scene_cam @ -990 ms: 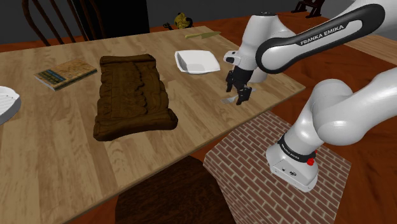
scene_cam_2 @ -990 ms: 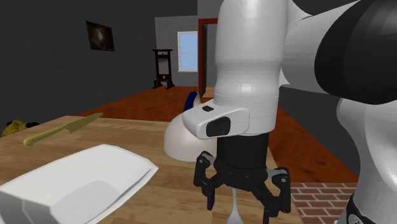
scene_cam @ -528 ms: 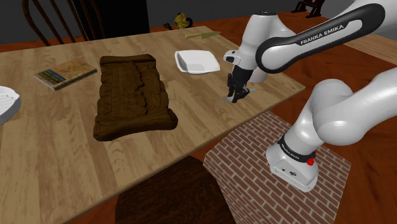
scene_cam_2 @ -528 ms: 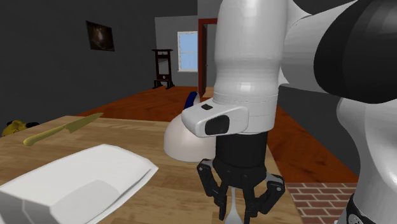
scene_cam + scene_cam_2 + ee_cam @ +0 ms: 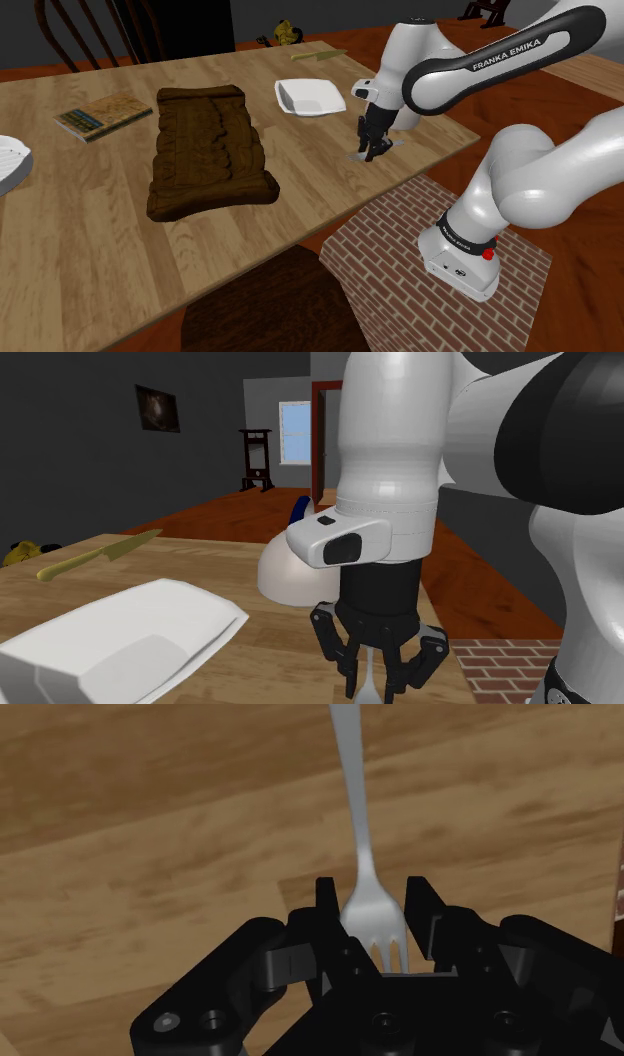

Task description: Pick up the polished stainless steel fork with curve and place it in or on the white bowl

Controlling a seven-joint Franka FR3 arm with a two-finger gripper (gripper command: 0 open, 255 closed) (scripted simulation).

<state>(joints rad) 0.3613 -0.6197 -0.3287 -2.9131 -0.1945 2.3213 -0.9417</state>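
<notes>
A shiny grey fork [image 5: 352, 804] lies flat on the wooden table [image 5: 100, 230] close to the edge nearest the arm. My black gripper [image 5: 372, 914] is down on it and shut on the tined end, with the handle running away from the hand. In the shoulder view the gripper [image 5: 371, 150] touches the table a short way right of the white bowl [image 5: 310, 97]. The second exterior view has the fingers [image 5: 350, 657] pinched on the fork [image 5: 371, 674], and the white bowl [image 5: 120, 637] is at the lower left.
A dark brown carved tray [image 5: 205, 150] takes the table's middle, with a book [image 5: 103, 116] to the left of it and a white dish [image 5: 10, 160] at the left edge. A yellow-handled knife [image 5: 95, 557] lies past the bowl. The brick-patterned stand [image 5: 400, 250] sits by the near edge.
A second ago the fingers stood apart over the fork; they have since closed onto its tined end. Nothing has moved in the last half second.
</notes>
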